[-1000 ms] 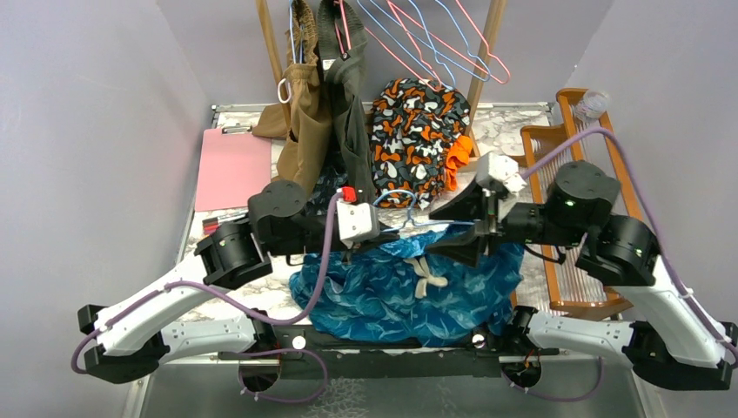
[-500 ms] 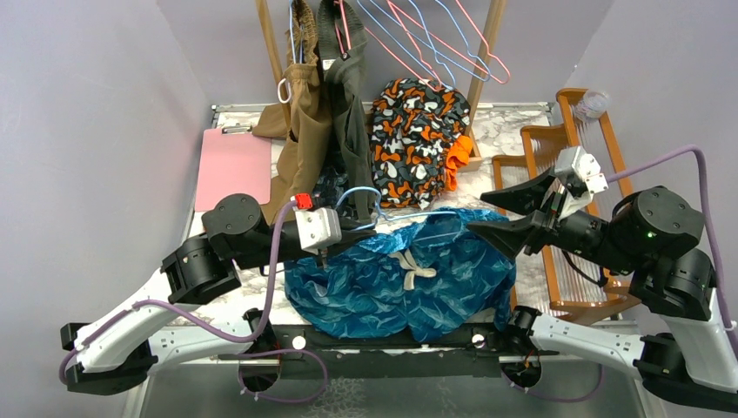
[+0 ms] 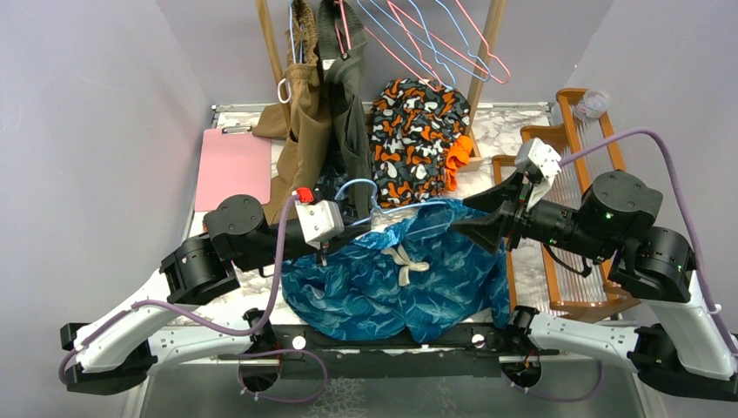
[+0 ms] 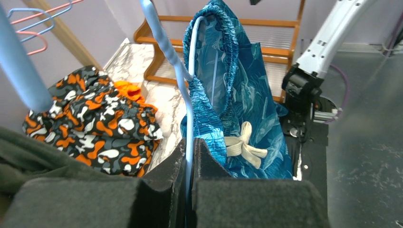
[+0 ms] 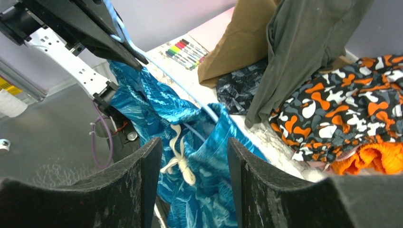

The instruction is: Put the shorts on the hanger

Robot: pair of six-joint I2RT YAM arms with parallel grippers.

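Fingers of the left gripper [image 4: 189, 148] are pressed together on the thin wire of the hanger [image 4: 190, 95], pinching it just below the twisted neck. The wire runs up from the pads, and one arm of it passes into the waist opening of the shorts [image 4: 247, 95]. Their gathered waistband is draped over the wire and the cream bow hangs below it.

Fingers of the right gripper [image 5: 195, 147] are spread wide with nothing between them. They stand just off the upper right corner of the shorts, pointing toward them, apart from the cloth.

Seen from above, the shorts [image 3: 392, 279] hang from the hanger above the table [image 3: 513, 131] between the two arms. Their waistband edge is raised along the hanger's bar and their lower part is spread toward the arm bases.

Behind the shorts:
- the blotch-patterned garment [image 3: 413, 144], on the table;
- the tan garment [image 3: 305, 131] and the olive garment [image 3: 348, 113], hanging from a rail that also carries the pink hangers [image 3: 435, 43].

A pink clipboard [image 3: 233, 165] lies to the left of the shorts and a wooden rack [image 3: 592, 287] stands to their right. Coloured markers [image 5: 185, 51] lie on the table behind their left edge.
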